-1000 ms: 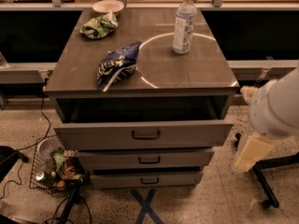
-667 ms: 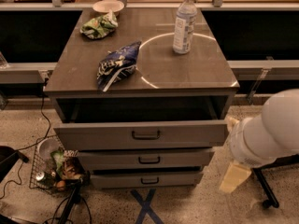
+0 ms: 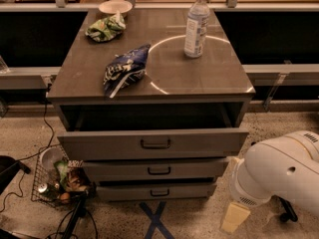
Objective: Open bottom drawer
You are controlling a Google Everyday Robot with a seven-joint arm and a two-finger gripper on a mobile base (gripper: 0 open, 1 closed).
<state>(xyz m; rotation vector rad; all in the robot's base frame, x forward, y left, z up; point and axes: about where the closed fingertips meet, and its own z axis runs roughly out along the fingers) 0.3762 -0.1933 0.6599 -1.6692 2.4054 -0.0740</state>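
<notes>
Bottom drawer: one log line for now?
bottom drawer not pulled out | claw low to its right, not touching | top drawer open

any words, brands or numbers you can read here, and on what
Water bottle label: print too blurred to read.
Blue snack bag: markings too blurred to read.
Green bag: too blurred to read.
Bottom drawer front: no text.
Gripper, low beside the cabinet's right side: no text.

Grey bottom drawer [image 3: 124, 191] (dark handle [image 3: 159, 192]); cream gripper [image 3: 234, 217] beside.
</notes>
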